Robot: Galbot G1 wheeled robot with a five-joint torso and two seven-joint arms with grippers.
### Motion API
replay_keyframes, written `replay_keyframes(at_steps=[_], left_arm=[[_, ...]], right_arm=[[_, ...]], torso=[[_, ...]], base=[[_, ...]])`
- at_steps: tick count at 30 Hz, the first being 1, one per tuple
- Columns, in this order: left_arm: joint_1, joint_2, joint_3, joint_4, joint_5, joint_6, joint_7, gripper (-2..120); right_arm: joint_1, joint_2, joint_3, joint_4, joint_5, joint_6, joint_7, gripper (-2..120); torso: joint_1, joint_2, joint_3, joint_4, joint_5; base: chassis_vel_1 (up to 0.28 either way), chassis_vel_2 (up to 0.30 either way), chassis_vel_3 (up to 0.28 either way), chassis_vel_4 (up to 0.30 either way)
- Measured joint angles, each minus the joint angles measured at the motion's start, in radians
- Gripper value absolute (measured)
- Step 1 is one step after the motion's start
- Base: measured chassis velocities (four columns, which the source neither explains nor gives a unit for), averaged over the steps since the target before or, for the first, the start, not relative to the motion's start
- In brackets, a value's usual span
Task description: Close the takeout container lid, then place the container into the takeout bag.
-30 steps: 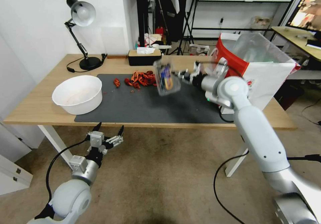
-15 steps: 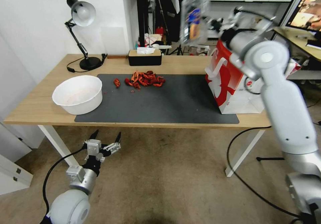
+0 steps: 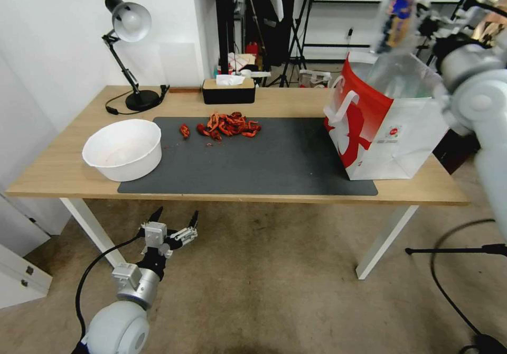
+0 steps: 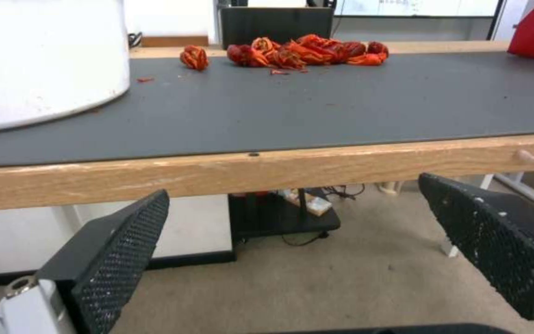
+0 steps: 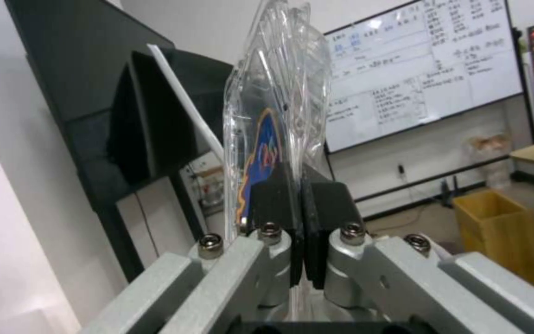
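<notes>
The takeout container [image 3: 398, 16], a clear plastic clamshell with a blue and orange patch showing through, hangs in the air above the open top of the takeout bag [image 3: 393, 132]. My right gripper [image 3: 420, 25] holds it from the right side. In the right wrist view the black pads [image 5: 279, 204] are shut on the container's [image 5: 279, 93] edge, and the lid lies against the other half. The red and white bag stands upright at the table's right end. My left gripper [image 3: 177, 217] hangs open below the table's front edge, its fingers [image 4: 118, 260] wide apart.
A white bowl [image 3: 122, 148] sits on the left of the dark mat [image 3: 274, 164]. A heap of red pieces [image 3: 227, 124] lies at the mat's far edge, with a black tissue box [image 3: 228, 91] and a desk lamp [image 3: 132, 53] behind it.
My right arm has swung the container from low over the mat up and to the right, to above the bag. The left gripper has hardly moved.
</notes>
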Motion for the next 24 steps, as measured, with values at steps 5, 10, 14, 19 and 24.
replay_keyframes(at_steps=[5, 10, 14, 19, 24], left_arm=[[0.002, 0.000, 0.001, 0.000, 0.000, -0.001, -0.001, 100], [0.012, -0.007, 0.005, -0.004, 0.000, -0.004, -0.002, 100], [0.013, -0.011, 0.008, -0.006, 0.003, -0.004, -0.002, 100], [0.013, -0.011, 0.008, -0.007, 0.004, -0.004, -0.002, 100], [0.018, -0.015, 0.007, -0.009, 0.008, -0.004, -0.005, 100]], right_arm=[[-0.083, -0.006, 0.043, 0.033, 0.001, 0.006, -0.012, 0], [-0.154, 0.003, 0.075, 0.065, 0.004, 0.015, -0.017, 0], [-0.205, 0.013, 0.092, 0.086, 0.011, 0.013, -0.001, 15], [-0.228, 0.026, 0.095, 0.090, 0.009, 0.004, 0.008, 30], [-0.244, 0.040, 0.096, 0.090, 0.001, -0.003, 0.009, 48]], torso=[[0.000, 0.000, 0.000, 0.0003, 0.0000], [0.000, 0.000, 0.000, 0.0003, -0.0002], [0.000, 0.000, 0.000, 0.0001, -0.0002], [0.000, 0.000, 0.000, 0.0002, -0.0002], [0.000, 0.000, 0.000, 0.0002, -0.0002]], base=[[0.000, 0.000, 0.000, 0.000], [0.000, 0.000, 0.000, 0.000], [0.000, 0.000, 0.000, 0.000], [0.000, 0.000, 0.000, 0.000], [0.000, 0.000, 0.000, 0.000]])
